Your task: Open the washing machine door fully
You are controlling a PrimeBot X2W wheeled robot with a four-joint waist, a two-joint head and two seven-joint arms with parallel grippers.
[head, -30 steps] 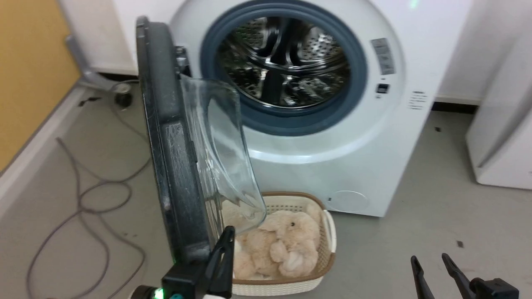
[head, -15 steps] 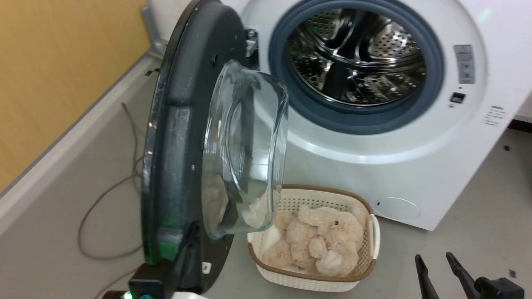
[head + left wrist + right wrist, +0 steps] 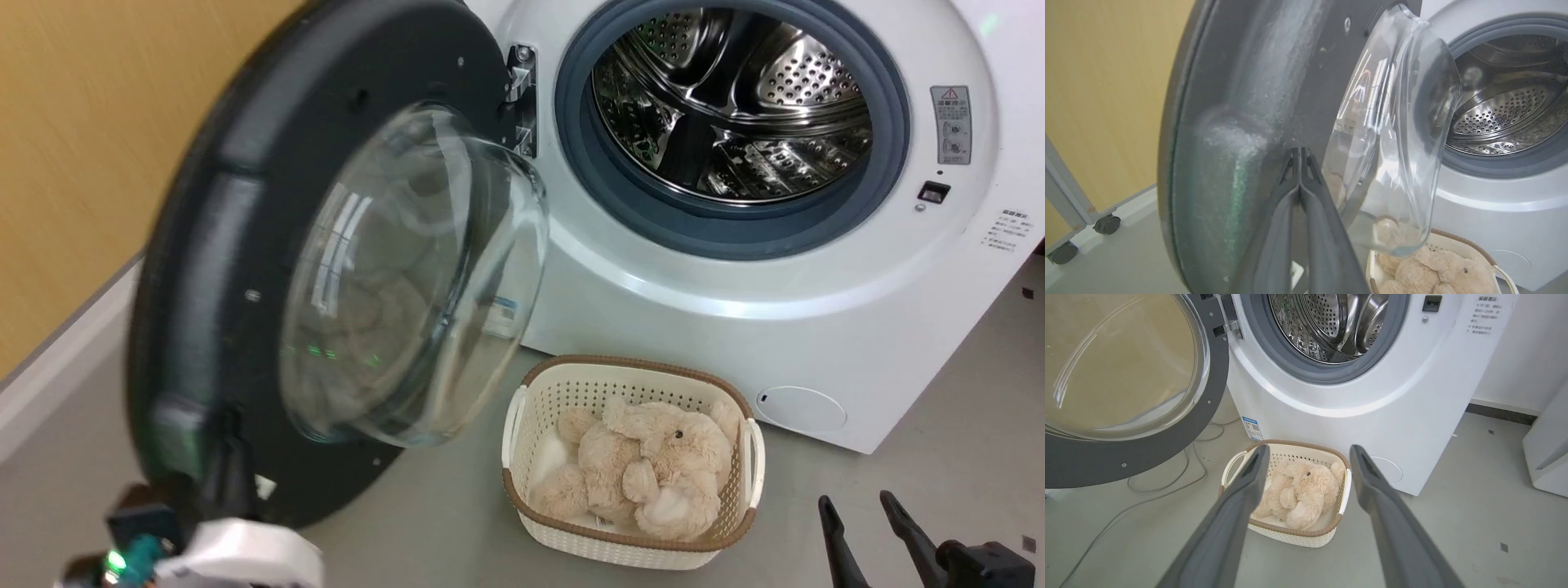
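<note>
The head camera looks forward and steeply down from above at the washing machine (image 3: 735, 327), fairly near, with the washing machine door (image 3: 212, 245) at its left and the basket (image 3: 629, 365) on the floor (image 3: 898, 474) below. The left wrist camera sits very close to the door's inner face, looking along the left end effector (image 3: 1300, 157) toward the drum (image 3: 1502, 114). The right wrist camera, lower and farther back, faces the machine front past the right end effector (image 3: 1309, 451). All three share door glass, drum mouth and basket.

Left tool (image 3: 1300, 152) was low on the left in head view, fingers pressed flat together, tips meeting. Right tool (image 3: 1309, 449) was low right, fingers spread apart, gripping nothing.
</note>
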